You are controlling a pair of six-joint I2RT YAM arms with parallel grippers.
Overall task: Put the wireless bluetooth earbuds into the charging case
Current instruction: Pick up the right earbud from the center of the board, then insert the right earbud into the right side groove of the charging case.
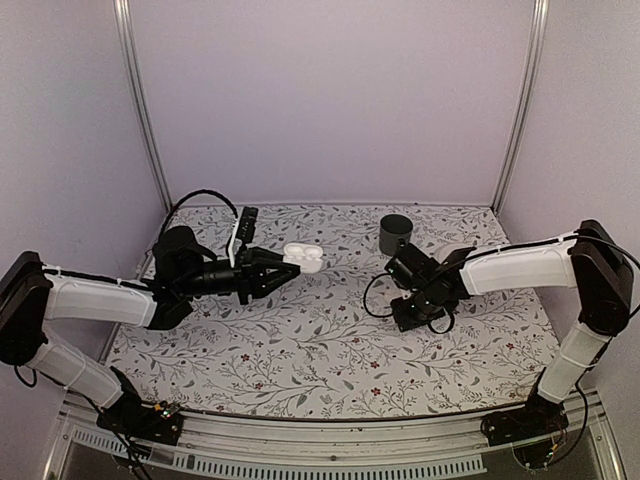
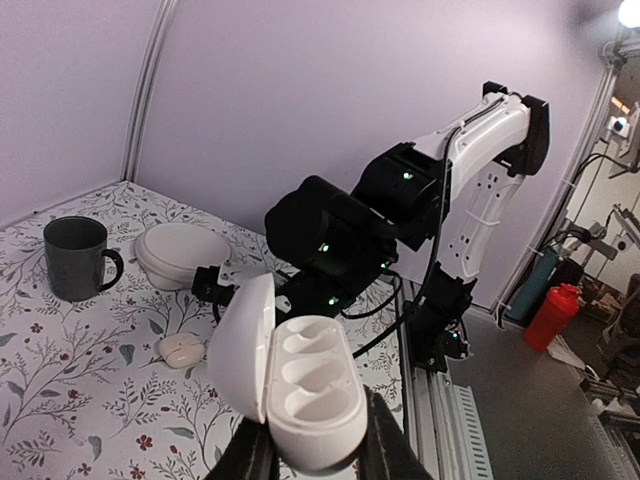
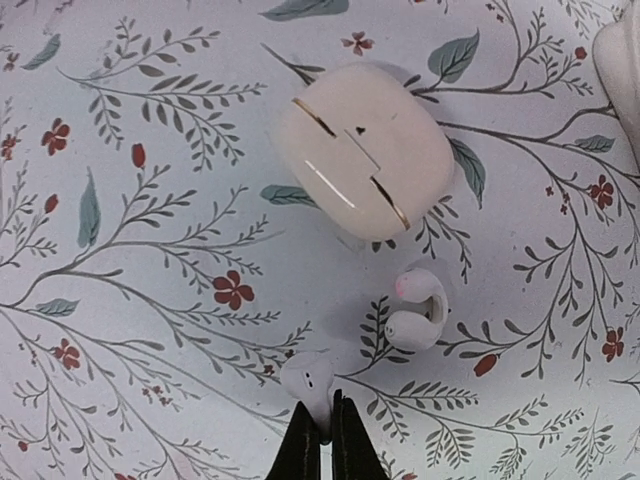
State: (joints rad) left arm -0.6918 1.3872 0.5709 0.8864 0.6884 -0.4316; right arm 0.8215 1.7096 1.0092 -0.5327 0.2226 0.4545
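My left gripper (image 2: 315,452) is shut on the white charging case (image 2: 318,392) and holds it above the table. The case's lid (image 2: 240,345) is swung open and its hollows are empty. The top view shows that case (image 1: 303,256) at the tip of the left gripper (image 1: 283,270). My right gripper (image 3: 322,428) points down at the table and is shut on the stem of a white earbud (image 3: 308,378). A second, curled white earbud (image 3: 418,308) lies just to the right of it on the floral cloth. In the top view the right gripper (image 1: 412,312) is low over the table.
A closed beige case (image 3: 362,150) lies beyond the two earbuds and shows too as the beige case (image 2: 182,350). A dark mug (image 1: 396,233) stands at the back, with a white bowl (image 2: 180,255) beside it. A black camera sits on my left wrist.
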